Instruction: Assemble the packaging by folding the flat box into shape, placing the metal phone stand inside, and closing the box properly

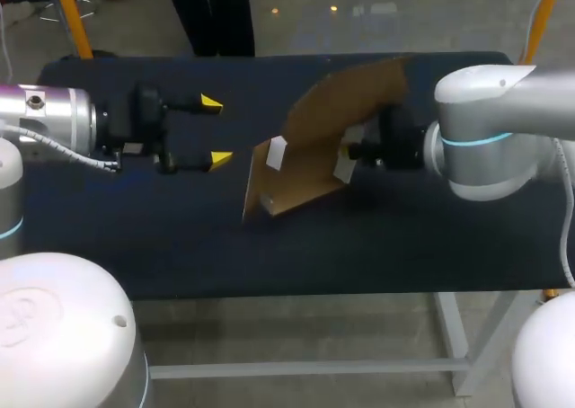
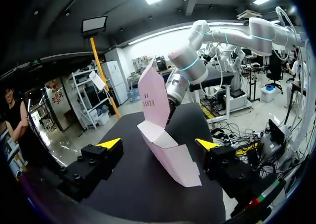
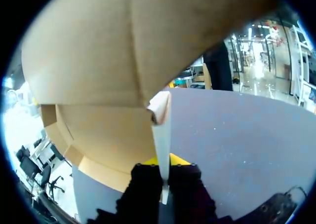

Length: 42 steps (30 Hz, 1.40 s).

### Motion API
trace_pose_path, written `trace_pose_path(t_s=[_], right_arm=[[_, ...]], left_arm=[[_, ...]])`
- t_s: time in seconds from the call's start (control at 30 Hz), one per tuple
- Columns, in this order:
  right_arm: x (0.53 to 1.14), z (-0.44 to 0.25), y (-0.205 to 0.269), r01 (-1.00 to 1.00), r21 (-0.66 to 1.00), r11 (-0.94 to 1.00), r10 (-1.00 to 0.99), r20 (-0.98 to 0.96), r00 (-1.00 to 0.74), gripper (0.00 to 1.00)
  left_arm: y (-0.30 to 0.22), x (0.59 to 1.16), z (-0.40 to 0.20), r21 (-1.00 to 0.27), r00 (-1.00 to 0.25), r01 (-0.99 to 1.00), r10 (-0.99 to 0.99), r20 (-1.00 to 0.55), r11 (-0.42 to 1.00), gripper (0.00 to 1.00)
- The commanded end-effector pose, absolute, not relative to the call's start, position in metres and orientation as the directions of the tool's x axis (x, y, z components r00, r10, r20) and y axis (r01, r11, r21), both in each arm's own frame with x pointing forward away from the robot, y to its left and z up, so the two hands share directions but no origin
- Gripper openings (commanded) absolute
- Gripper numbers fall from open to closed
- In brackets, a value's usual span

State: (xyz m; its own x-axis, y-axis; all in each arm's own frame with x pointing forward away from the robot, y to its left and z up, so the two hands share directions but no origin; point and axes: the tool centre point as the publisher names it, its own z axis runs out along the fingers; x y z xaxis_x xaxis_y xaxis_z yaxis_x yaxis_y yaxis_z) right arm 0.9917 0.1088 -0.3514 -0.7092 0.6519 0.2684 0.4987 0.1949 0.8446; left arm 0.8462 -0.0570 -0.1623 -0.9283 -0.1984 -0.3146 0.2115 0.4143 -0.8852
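Observation:
A flat brown cardboard box (image 1: 319,138) stands tilted above the middle of the dark table, its lower edge near the surface. My right gripper (image 1: 358,152) is shut on the box's edge; in the right wrist view the thin cardboard panel (image 3: 162,135) runs between the yellow tips of that gripper (image 3: 163,161). My left gripper (image 1: 214,131) is open, a short way left of the box, fingers pointing at it. In the left wrist view the box (image 2: 163,135) stands ahead of the left gripper (image 2: 159,144), between its spread tips, untouched. No metal phone stand shows.
The dark table (image 1: 287,255) stretches toward its front edge with bare surface. My right arm (image 1: 494,129) comes in over the table's right side, my left arm (image 1: 54,125) over the left.

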Motion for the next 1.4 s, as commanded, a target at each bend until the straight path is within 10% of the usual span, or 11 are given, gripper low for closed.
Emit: trace_pose_path(t_s=[0.03,1.4], right_arm=[[0.993,-0.347,0.106,0.58,0.747,0.324,0.62,0.296,-0.727,0.0],[0.971,-0.353,0.073,0.786,0.426,0.449,0.667,0.425,-0.611,0.0]], left_arm=[[-0.047,0.838,-0.156,-0.873,-0.937,0.197,-0.176,-0.301,0.446,1.0],[-0.021,0.832,-0.177,-0.718,-0.927,0.137,-0.166,-0.335,0.682,1.0]])
